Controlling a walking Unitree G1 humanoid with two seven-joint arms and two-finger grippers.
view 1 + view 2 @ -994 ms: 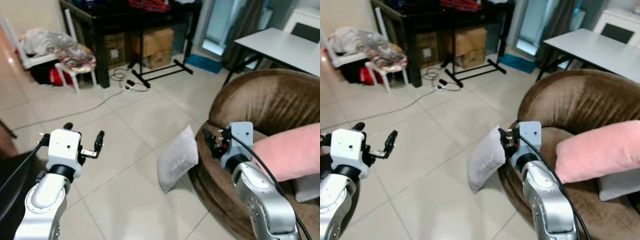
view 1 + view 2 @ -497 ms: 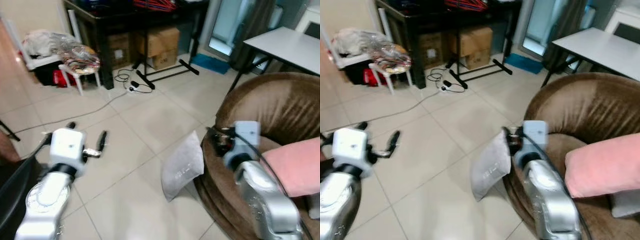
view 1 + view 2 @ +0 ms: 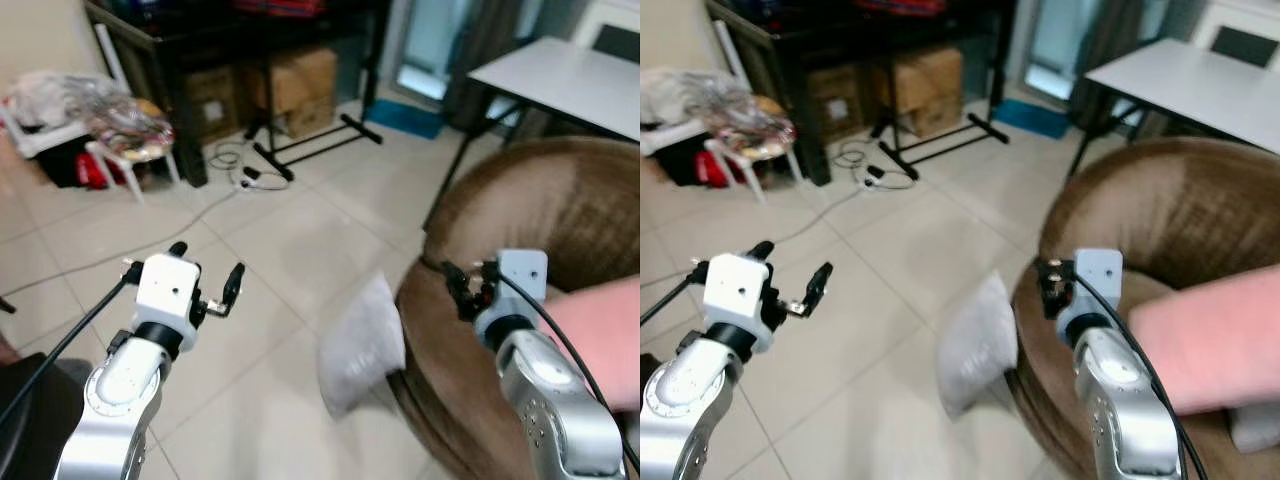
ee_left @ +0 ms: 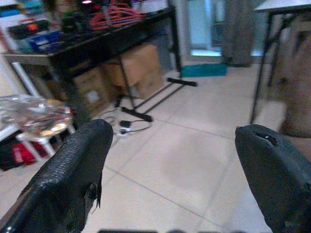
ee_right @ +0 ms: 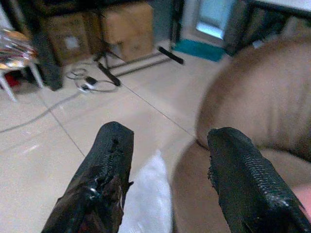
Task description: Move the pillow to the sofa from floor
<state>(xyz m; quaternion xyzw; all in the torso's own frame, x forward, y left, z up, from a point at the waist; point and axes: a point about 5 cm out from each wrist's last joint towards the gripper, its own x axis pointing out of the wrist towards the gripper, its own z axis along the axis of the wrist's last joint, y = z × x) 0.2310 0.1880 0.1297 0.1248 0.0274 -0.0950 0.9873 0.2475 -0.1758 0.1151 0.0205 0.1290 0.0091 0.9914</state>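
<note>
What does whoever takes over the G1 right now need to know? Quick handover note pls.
Left gripper: open, empty, raised over bare floor tiles.
Right gripper: open, empty, raised at the sofa's near edge, above the pillow.
Grey pillow: on the floor, standing on edge, leaning against the brown sofa.
A pink cushion already lies on the sofa seat.
Done: nothing grasped yet.
Left: grasp the pillow, lift it, set it on the sofa.
</note>
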